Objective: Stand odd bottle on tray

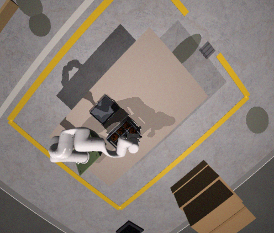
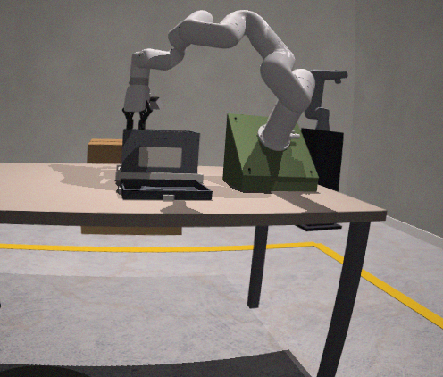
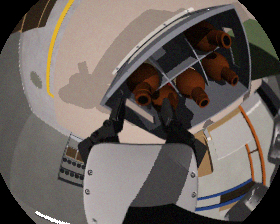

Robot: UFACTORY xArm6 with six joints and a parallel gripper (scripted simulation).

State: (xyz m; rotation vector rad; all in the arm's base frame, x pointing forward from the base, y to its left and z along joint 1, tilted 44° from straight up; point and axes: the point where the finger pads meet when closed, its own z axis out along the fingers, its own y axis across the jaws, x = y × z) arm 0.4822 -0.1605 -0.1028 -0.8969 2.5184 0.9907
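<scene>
The dark grey crate [image 1: 117, 127] [image 2: 160, 139] [image 3: 141, 62] stands level on the table, with several brown bottles in its compartments. In the wrist view one bottle [image 3: 143, 77] is at the left, one [image 3: 165, 98] is partly behind a finger, and others [image 3: 191, 82] [image 3: 218, 66] [image 3: 205, 37] are further right. One compartment looks empty. Neck differences are too small to tell. The black tray [image 1: 103, 110] [image 2: 145, 195] lies flat beside the crate and holds no bottle. My gripper [image 2: 136, 127] [image 3: 143, 104] is open and empty above the crate; its fingertips are hidden under the arm in the top view.
The table [image 1: 147, 66] [image 2: 24, 188] carries the green sloped base [image 2: 247, 156] [image 1: 90, 163], which bears the arm. The crate and tray are close together, with the crate's upright wall behind the tray in the exterior view. Cardboard boxes [image 1: 211, 193] stand off the table.
</scene>
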